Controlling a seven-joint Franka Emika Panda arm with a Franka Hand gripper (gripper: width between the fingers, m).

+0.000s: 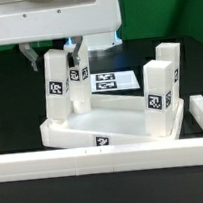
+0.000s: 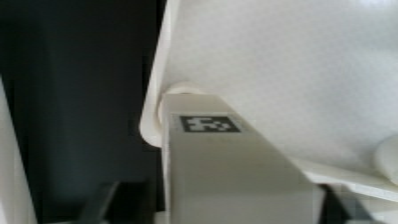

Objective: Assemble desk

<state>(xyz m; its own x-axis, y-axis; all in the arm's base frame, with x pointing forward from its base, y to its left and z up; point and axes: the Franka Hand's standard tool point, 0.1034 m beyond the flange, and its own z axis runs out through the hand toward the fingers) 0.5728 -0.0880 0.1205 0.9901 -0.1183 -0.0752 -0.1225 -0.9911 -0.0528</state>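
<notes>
I see the white plastic rectangular tray-like desk top [image 1: 112, 124] lying on the black table [image 1: 13, 93], tagged front wall [image 1: 101, 142] towards the camera. Four short white square-section legs stand at its corners, each tagged — front one on the exterior view's left [image 1: 56, 89], front one on that view's right [image 1: 159, 92], a rear one [image 1: 168, 61] on that right, and a rear one [image 1: 79, 79] directly below the arm. The two-finger gripper [image 1: 74, 50] straddles the front left leg, at its upper end. In the wrist view the tagged leg [image 2: 217, 170] fills the centre, rising from the top's inner corner [image 2: 267, 60]; dark fingertips [image 2: 125, 205] show just beside it. Jaws partly closed — I cannot tell whether they grip. The flat marker board [image 1: 116, 81] lies behind the tray; a long white rail [image 1: 105, 157] lies in front.
</notes>
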